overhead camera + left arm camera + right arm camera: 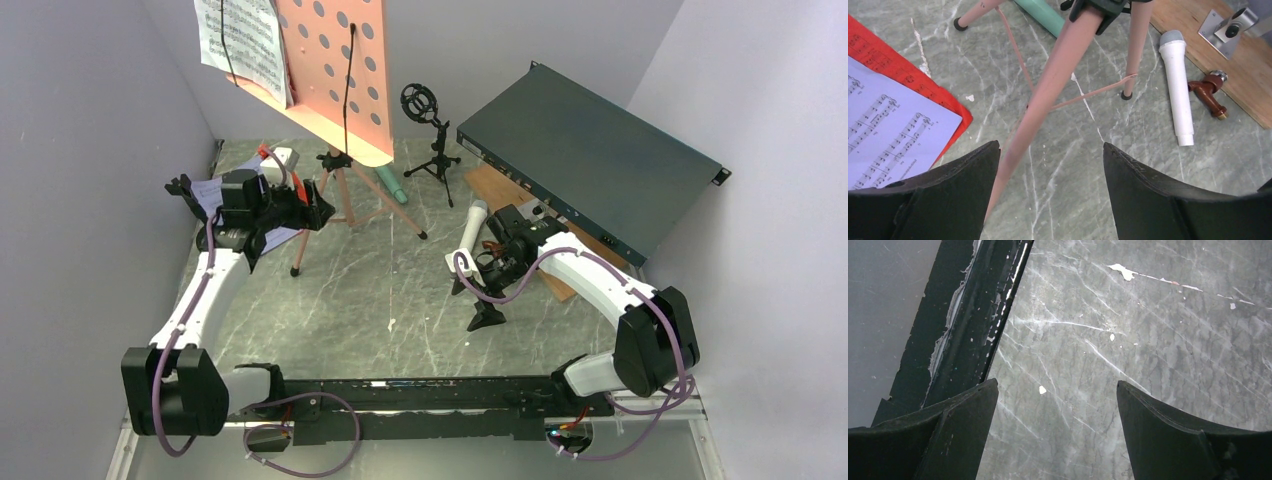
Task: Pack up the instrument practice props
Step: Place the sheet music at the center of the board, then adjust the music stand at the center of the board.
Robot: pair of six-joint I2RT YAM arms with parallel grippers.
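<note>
Surface: a grey-green marbled tabletop (400, 310) with white scuffs and flecks, and a black rail (963, 315) along its near edge.
Room: plain pale walls (90, 120) stand close on the left, back and right.
Left claw: the left gripper (1050, 145) has its jaws spread wide. One leg of the pink perforated music tripod (340, 80) runs between them, close against the left finger. The right finger is clear of the leg, so nothing is clamped.
Right claw: the right gripper (1057, 381) is wide open over bare tabletop beside the rail and holds nothing.
Props, left: the tripod stands at rear left with a white page (240, 40) on its desk. A lavender page (893, 140) lies on a red page (893, 65) beside the left claw.
Props, centre: a green microphone (1040, 15) lies behind the tripod legs. A white microphone (1178, 85) lies just off the wooden board (1188, 35). A black microphone mount (437, 140) stands upright at the rear.
Other: a dark green metal box (590, 170) sits tilted at rear right. A reddish-brown tap-shaped piece (1205, 92) and a metal bracket (1225, 30) are also there.
Cut off: the top of the tripod desk and of the white page.
Hidden: most of the green microphone, much of the red page and much of the board.
Counts: three pages, two microphones, one mount in view, one tripod, two claws.
</note>
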